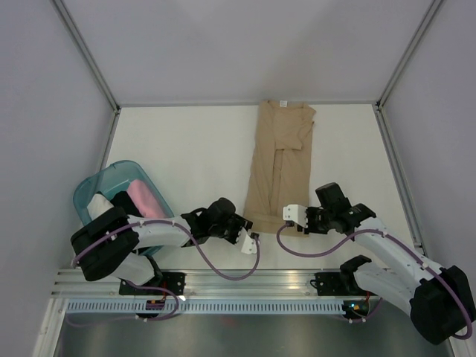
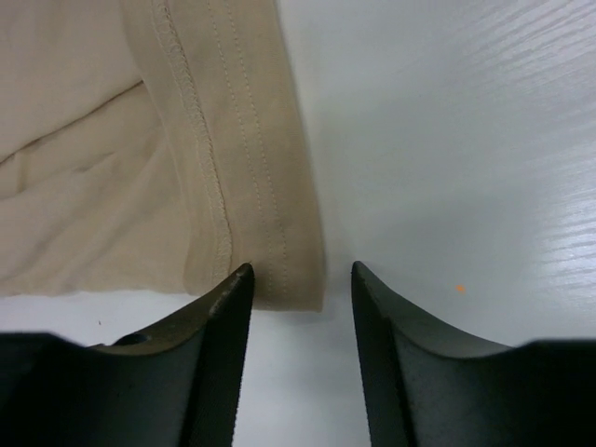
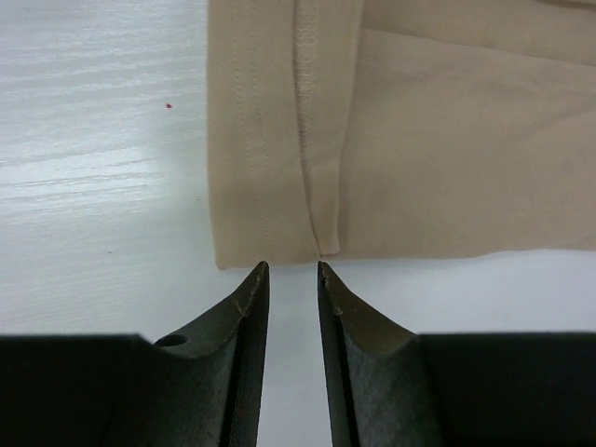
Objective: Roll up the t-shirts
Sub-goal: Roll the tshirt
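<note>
**One shirt folded and lined up, roll not yet begun**

Nearest you, both arms reach in from the near edge of the white table [image 1: 186, 149] and meet at the near hem of the tan short-sleeved cotton t-shirt [image 1: 279, 163].

- **Left jaws:** they stand spread with nothing between them. The tips sit just at the hem's corner, one over the stitched edge and one over bare table.
- **Right jaws:** they are only narrowly apart and also empty. The tips sit just short of the hem, in line with its folded seam.

The shirt lies flat as a long narrow strip, its sides folded in. It runs from close to the near edge of the table to the far edge, where the collar sits. No turn of the roll has been made, so I judge the folding done and the rolling all ahead of you.

By the near left corner, the translucent teal plastic basket [image 1: 111, 165] holds a pink rolled bundle [image 1: 145, 197] and a white rolled bundle [image 1: 97, 204]. These look finished.
</note>
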